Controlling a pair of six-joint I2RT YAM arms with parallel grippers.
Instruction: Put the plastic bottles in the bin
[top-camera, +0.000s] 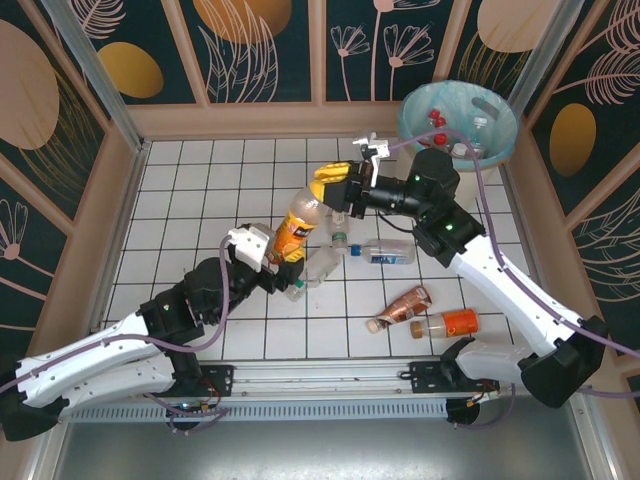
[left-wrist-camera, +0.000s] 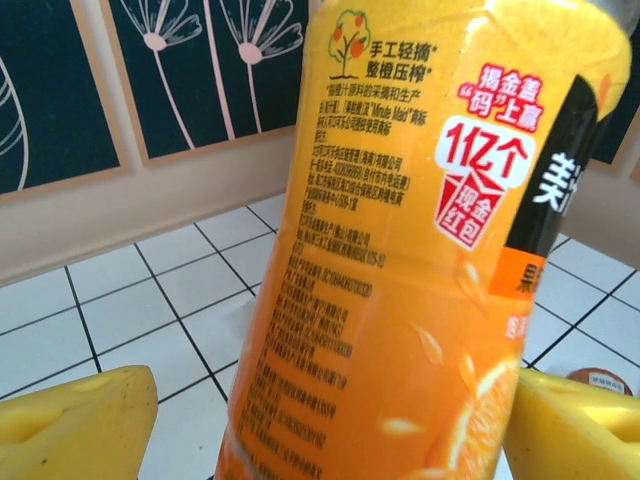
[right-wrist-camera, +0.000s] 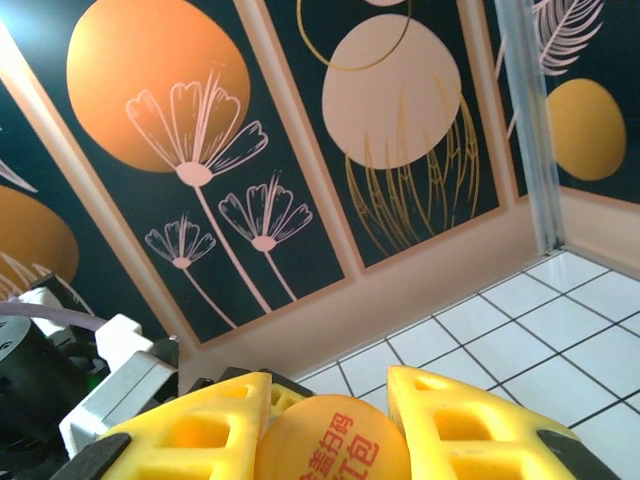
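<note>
From the top view, the orange bottle (top-camera: 297, 225) was seen slanted, its cap in the right gripper (top-camera: 335, 190) toward the far right and its base at the left gripper (top-camera: 270, 250). The bin (top-camera: 500, 110) was set in the far right corner, and bare tiles were left far left.

In the left wrist view, "手工轻摘 整橙压榨" and "1亿个" were read on the label. The yellow fingers (left-wrist-camera: 70, 420) were parted around the bottle.

In the right wrist view, the fingers (right-wrist-camera: 200, 430) were clamped on the cap, marked "红包".
</note>
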